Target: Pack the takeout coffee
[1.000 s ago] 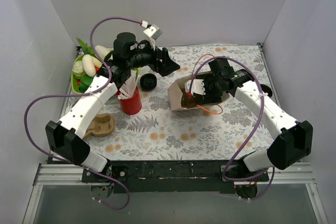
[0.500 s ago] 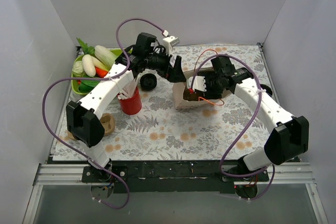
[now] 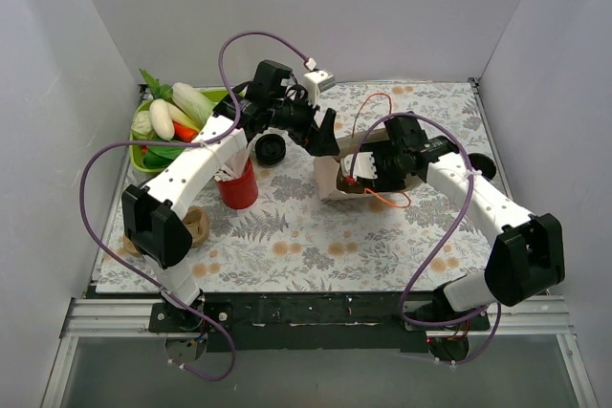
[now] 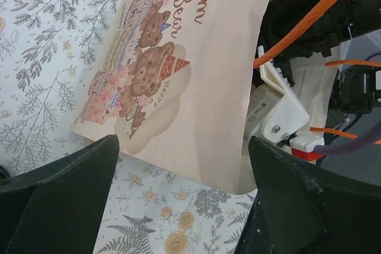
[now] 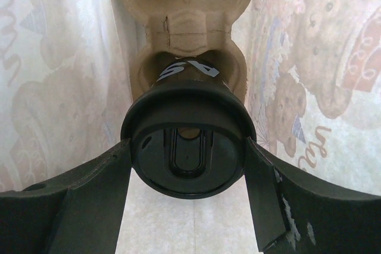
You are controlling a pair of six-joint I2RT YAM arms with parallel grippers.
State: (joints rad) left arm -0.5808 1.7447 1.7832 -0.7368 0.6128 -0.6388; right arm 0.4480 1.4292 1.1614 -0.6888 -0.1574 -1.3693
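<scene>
You see a cream paper bag (image 4: 178,81) printed with brown bears and pastel sweets; its handles (image 4: 309,17) are orange. The coffee cup (image 5: 187,147) is black with white marks. The cardboard holder (image 5: 187,4) is brown. The tablecloth (image 3: 287,236) is white with grey ferns and orange flowers.

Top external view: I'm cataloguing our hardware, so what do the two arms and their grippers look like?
The left arm and right arm have white links with black joint housings, and a thin purple cable loops along each. The left gripper and right gripper have broad, matte black fingers. A white block sits at each wrist.
</scene>
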